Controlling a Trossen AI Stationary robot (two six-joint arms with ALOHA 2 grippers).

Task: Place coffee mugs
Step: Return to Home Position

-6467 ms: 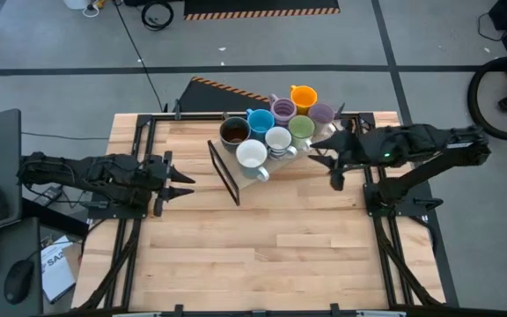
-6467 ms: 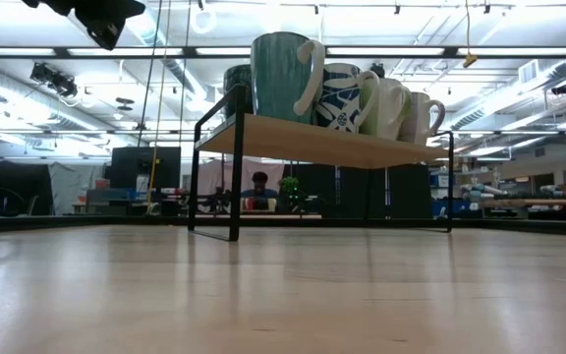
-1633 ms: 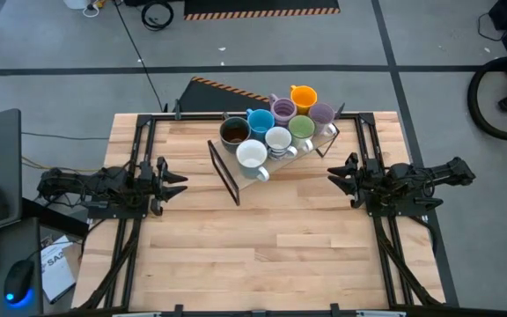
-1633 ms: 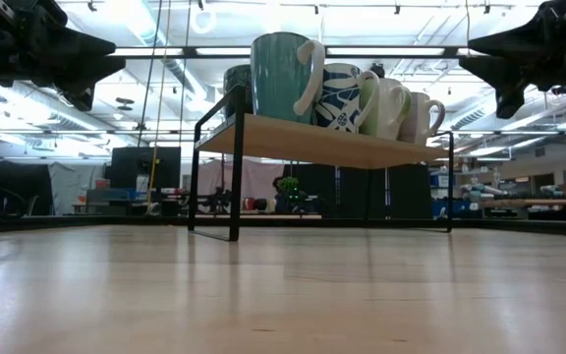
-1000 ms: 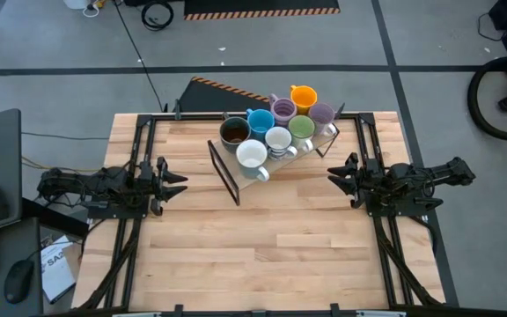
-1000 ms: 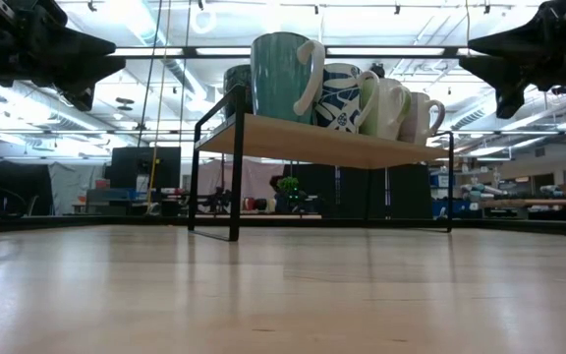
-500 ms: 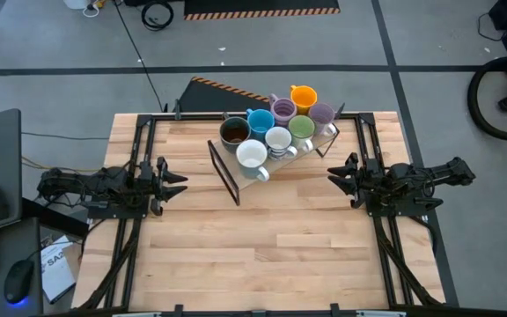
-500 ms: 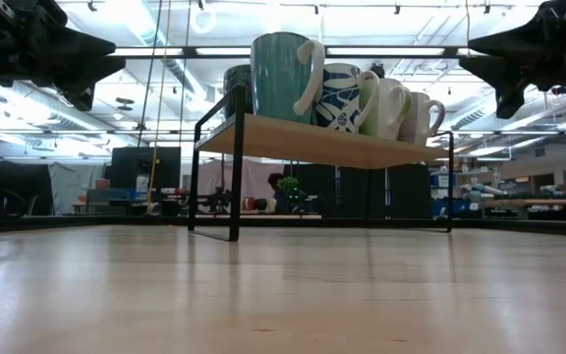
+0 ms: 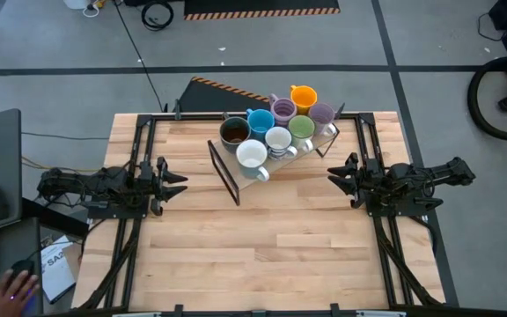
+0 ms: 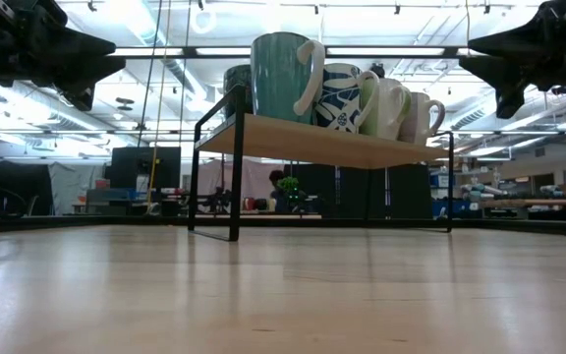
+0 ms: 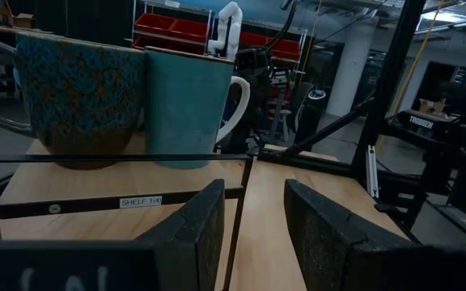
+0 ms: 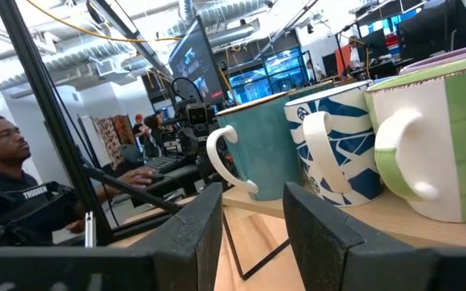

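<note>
Several coffee mugs stand in a cluster on a small wooden shelf [image 10: 312,144] with a black metal frame, at the table's far middle. Among them are an orange mug [image 9: 303,95], a blue one [image 9: 260,121], a green one [image 9: 301,128] and a dark brown one [image 9: 234,132]. My left gripper [image 9: 181,183] hovers level at the table's left edge, open, nothing between its fingers [image 11: 192,230]. My right gripper [image 9: 333,175] hovers at the right edge, open too, pointing toward the shelf with nothing between its fingers [image 12: 318,226].
The wooden tabletop [image 9: 262,238] lies bare in front of the shelf. Black arm frames run along both sides [image 9: 130,246] [image 9: 394,246]. A person [image 12: 6,162] sits beyond the table's left side; a hand [image 9: 11,286] shows off the near left corner.
Both arms have come down, the right one drawing back from the mugs, and the mugs stand as before. A person's hand has come into view off the table's near left corner.
</note>
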